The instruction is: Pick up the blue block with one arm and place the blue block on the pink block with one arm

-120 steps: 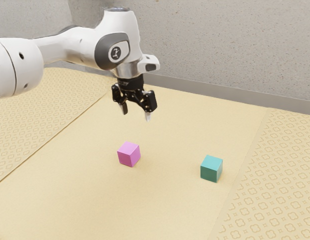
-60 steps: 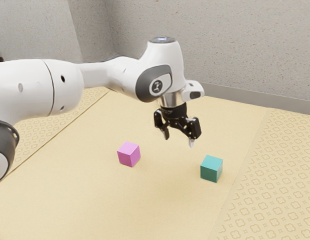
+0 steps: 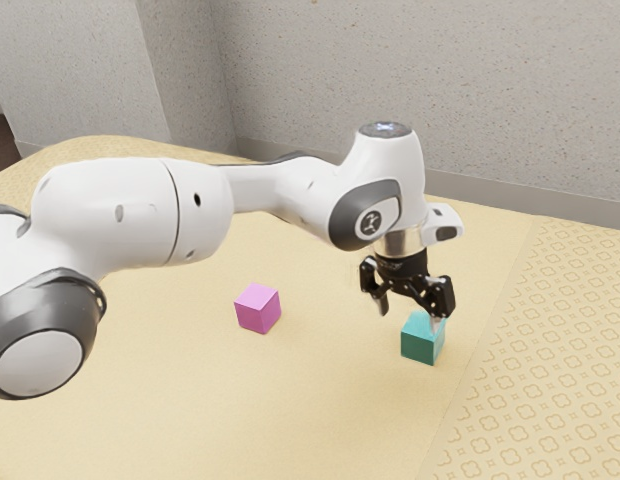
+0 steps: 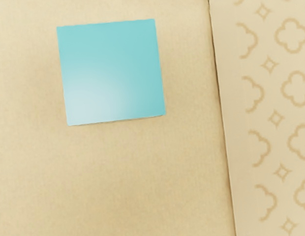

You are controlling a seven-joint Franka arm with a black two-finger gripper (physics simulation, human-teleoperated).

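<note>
The blue block (image 3: 422, 338), more teal than blue, rests on the tan table toward the exterior view's right. My black gripper (image 3: 409, 313) hangs open just above its top, a little to the exterior view's left of its centre, with nothing between the fingers. The pink block (image 3: 257, 307) sits on the table well to the exterior view's left of the gripper. From the wrist camera the blue block's top face (image 4: 111, 72) appears as a flat square on the tan surface, close under my hand.
A patterned cloth strip (image 3: 550, 380) borders the plain tan mat along the exterior view's right, and its seam (image 4: 219, 113) runs near the blue block. A grey wall (image 3: 440, 80) stands behind the table. Bare mat lies between the two blocks.
My arm has swung from above the pink block toward the exterior view's right and come down over the blue block. Both blocks have stayed put and the fingers have stayed open.
</note>
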